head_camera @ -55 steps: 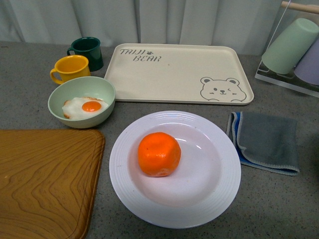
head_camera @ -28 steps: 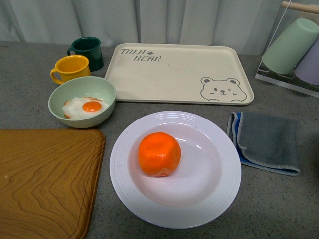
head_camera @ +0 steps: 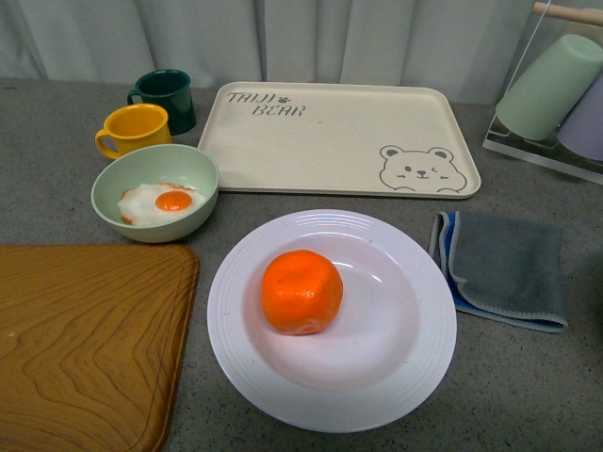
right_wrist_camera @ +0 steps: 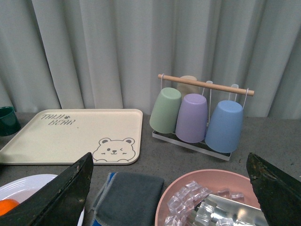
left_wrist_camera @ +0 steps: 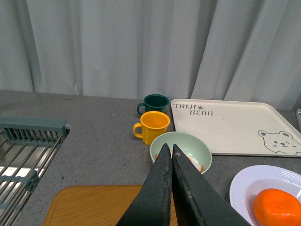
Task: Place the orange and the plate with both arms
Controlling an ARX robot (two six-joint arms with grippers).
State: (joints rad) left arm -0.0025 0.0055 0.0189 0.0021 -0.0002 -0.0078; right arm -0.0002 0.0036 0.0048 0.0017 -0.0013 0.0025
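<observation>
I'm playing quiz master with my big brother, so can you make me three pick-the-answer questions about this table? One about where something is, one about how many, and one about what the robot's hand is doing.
1. Where is the orange?
A. in the green bowl
B. on the white plate
C. on the bear tray

2. How many mugs with handles are there?
A. one
B. two
C. four

3. How is the left gripper?
A. shut, holding nothing
B. wide open
C. squeezing the orange

Answers:
1 B: the orange sits on the plate.
2 B: a yellow mug and a dark green mug stand side by side, and no other mug with a handle shows.
3 A: in the left wrist view its two fingers meet with nothing between them.
</observation>
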